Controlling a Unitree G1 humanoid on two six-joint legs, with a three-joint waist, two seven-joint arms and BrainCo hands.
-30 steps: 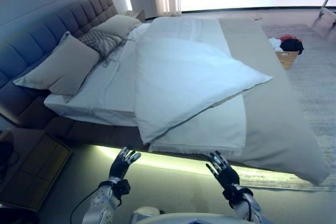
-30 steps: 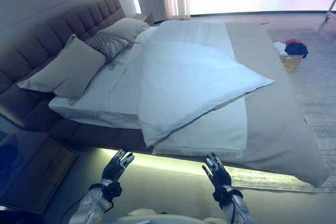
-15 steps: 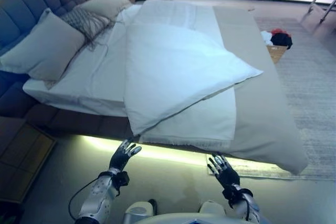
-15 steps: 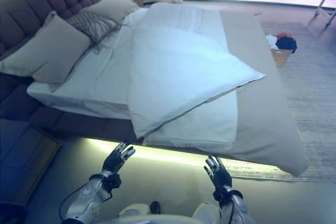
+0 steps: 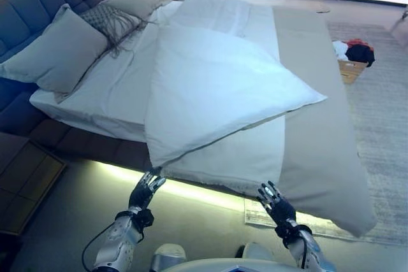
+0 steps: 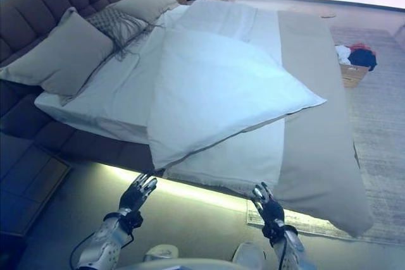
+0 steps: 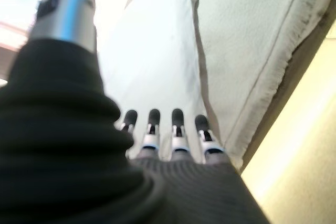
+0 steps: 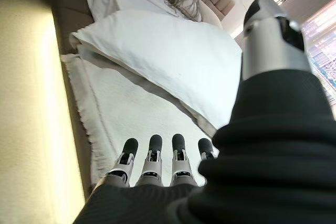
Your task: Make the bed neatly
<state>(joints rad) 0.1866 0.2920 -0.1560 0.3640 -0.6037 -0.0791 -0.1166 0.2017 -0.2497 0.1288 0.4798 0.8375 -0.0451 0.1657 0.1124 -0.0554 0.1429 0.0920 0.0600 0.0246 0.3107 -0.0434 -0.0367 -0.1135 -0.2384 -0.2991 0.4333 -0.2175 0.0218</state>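
A white duvet [image 5: 217, 87] lies folded back in a skewed heap across the bed [image 5: 83, 148], one corner pointing toward the grey-beige bedspread [image 5: 315, 138] on the right side. Under it a white fringed blanket [image 5: 245, 157] hangs over the near edge. My left hand [image 5: 145, 189] is open just below the duvet's near corner, fingers straight, touching nothing. My right hand [image 5: 275, 203] is open below the blanket's fringed edge, also empty. Pillows [image 5: 60, 52] lean on the tufted headboard [image 5: 38, 4] at the left.
A lit strip glows under the bed's near edge [image 5: 191, 190]. A wooden nightstand [image 5: 22, 183] stands at the lower left. A basket of clothes [image 5: 352, 62] sits on the rug [image 5: 382, 106] past the bed's right side.
The camera has moved nearer the bed, shifting the picture. Both hands have come up closer to the bed's near edge, still open and empty.
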